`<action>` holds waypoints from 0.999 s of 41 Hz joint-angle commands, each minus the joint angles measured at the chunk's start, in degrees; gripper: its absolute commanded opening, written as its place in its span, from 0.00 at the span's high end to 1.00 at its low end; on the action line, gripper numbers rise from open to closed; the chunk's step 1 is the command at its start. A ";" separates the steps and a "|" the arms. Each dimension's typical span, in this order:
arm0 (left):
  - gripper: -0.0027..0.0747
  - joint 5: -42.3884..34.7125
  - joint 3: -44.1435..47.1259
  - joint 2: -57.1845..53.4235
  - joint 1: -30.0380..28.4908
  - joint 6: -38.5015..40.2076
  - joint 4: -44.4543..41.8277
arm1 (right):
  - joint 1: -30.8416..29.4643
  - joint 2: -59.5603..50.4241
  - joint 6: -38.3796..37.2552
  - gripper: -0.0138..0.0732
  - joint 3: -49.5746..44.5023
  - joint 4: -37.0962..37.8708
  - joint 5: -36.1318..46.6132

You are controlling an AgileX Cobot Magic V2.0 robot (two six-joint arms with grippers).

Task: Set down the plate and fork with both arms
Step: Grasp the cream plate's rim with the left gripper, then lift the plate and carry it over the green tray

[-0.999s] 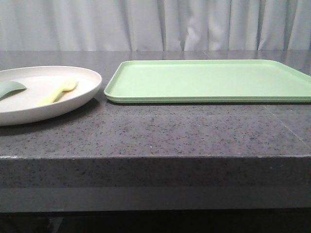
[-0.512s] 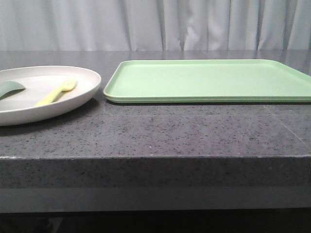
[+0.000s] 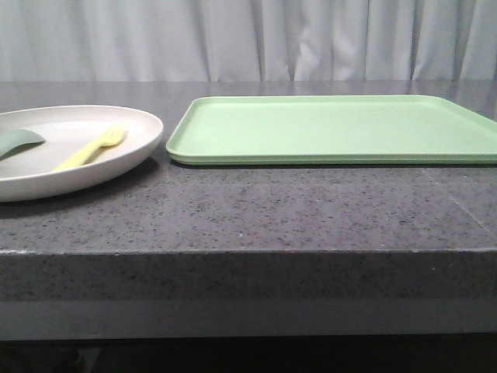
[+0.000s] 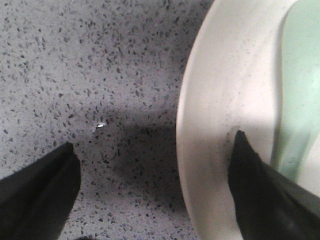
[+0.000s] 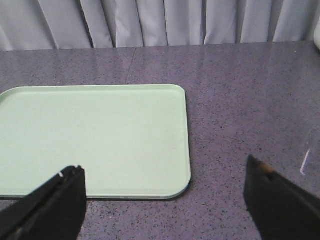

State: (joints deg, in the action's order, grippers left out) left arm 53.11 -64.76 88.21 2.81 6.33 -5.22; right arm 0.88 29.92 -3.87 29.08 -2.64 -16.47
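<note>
The off-white plate [image 3: 144, 144] lies on the table at the left. The pale-yellow fork [image 3: 92, 148] lies inside it, beside a grey-green spoon [image 3: 17, 141]. Neither gripper shows in the front view. In the left wrist view my left gripper [image 4: 154, 140] is open and straddles the plate's rim [image 4: 225, 75]. One finger is over the plate's inside next to the spoon [image 4: 302, 75], the other over the bare table. My right gripper [image 5: 164, 165] is open and empty above the near corner of the green tray [image 5: 95, 135].
The rectangular light-green tray [image 3: 334, 128] lies to the right of the plate, with a narrow gap between them. The speckled dark stone table [image 3: 256, 210] ends in a front edge close to the camera. A grey curtain hangs behind.
</note>
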 commanded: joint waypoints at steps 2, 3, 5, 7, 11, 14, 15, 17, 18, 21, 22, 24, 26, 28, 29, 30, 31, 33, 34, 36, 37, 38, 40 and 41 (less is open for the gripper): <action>0.35 -1.71 -1.34 -1.05 -0.08 -0.20 0.34 | -0.04 0.42 0.33 0.09 2.10 0.60 4.15; 0.39 -1.75 -1.34 -1.05 -0.08 -0.20 0.63 | -0.04 0.42 0.33 0.09 2.10 0.60 4.15; 0.48 -1.86 -1.34 -1.05 -0.08 -0.20 1.02 | -0.04 0.42 0.33 0.09 2.10 0.60 4.15; 0.56 -1.98 -1.34 -1.05 -0.08 -0.20 1.15 | -0.04 0.42 0.33 0.09 2.10 0.60 4.15; 0.75 -2.37 -1.34 -1.05 -0.08 -0.20 1.80 | -0.04 0.42 0.33 0.09 2.10 0.60 4.15; 0.87 -3.20 -1.34 -1.05 -0.08 -0.20 2.06 | -0.04 0.42 0.33 0.09 2.10 0.60 4.15; 0.91 -3.19 -1.34 -1.05 -0.08 -0.20 2.06 | -0.04 0.42 0.33 0.09 2.10 0.60 4.15; 0.97 -3.19 -1.34 -1.05 -0.08 -0.20 2.06 | -0.04 0.42 0.33 0.09 2.10 0.60 4.15; 0.99 -3.31 -1.34 -1.05 -0.08 -0.20 2.06 | -0.04 0.42 0.33 0.09 2.10 0.60 4.15; 0.99 -3.45 -1.38 -1.05 -0.08 -0.20 2.06 | -0.04 0.42 0.33 0.09 2.10 0.60 4.10; 0.99 -3.45 -1.38 -1.05 -0.08 -0.20 2.06 | -0.04 0.42 0.33 0.09 2.10 0.60 4.10; 0.99 -3.45 -1.38 -1.05 -0.08 -0.20 2.06 | -0.04 0.42 0.33 0.09 2.10 0.60 4.15; 0.99 -3.45 -1.47 -1.05 -0.20 -0.20 2.47 | -0.04 0.42 0.33 0.09 2.10 0.60 4.15; 0.99 -3.74 -1.70 -1.17 -0.63 -0.20 3.58 | -0.04 0.42 0.33 0.09 2.10 0.60 4.15; 0.99 -4.01 -1.70 -1.30 -0.96 -0.34 4.72 | -0.04 0.42 0.33 0.09 2.10 0.60 4.15; 0.99 -4.31 -1.75 -1.59 -1.45 -0.47 5.77 | -0.04 0.42 0.33 0.09 2.10 0.60 4.15; 0.99 -4.74 -1.75 -1.74 -1.80 -0.81 6.89 | -0.04 0.42 0.33 0.09 2.10 0.60 4.15; 0.99 -5.66 -1.75 -2.51 -2.95 -2.48 10.08 | -0.04 0.42 0.33 0.09 2.10 0.60 4.15; 0.99 -6.07 -1.75 -2.84 -3.49 -3.55 11.58 | -0.04 0.42 0.33 0.09 2.10 0.60 4.09; 0.99 -6.61 -1.95 -3.48 -4.84 -5.91 15.35 | -0.04 0.42 0.33 0.09 2.10 0.60 4.09; 0.99 -6.73 -1.98 -3.71 -5.48 -6.86 16.85 | -0.04 0.42 0.33 0.09 2.10 0.60 4.03; 0.99 -6.73 -2.11 -3.95 -6.11 -7.84 18.85 | -0.04 0.42 0.33 0.09 2.10 0.60 3.98; 0.99 -6.73 -2.23 -4.39 -7.54 -9.91 22.17 | -0.04 0.42 0.33 0.09 2.10 0.60 3.92; 0.99 -6.85 -2.23 -4.52 -8.16 -10.76 23.62 | -0.04 0.42 0.33 0.09 2.10 0.60 3.85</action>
State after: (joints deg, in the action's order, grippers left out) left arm 48.65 -65.23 86.61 -3.60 -0.61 12.70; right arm 0.88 29.92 -3.87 29.08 -2.64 -16.47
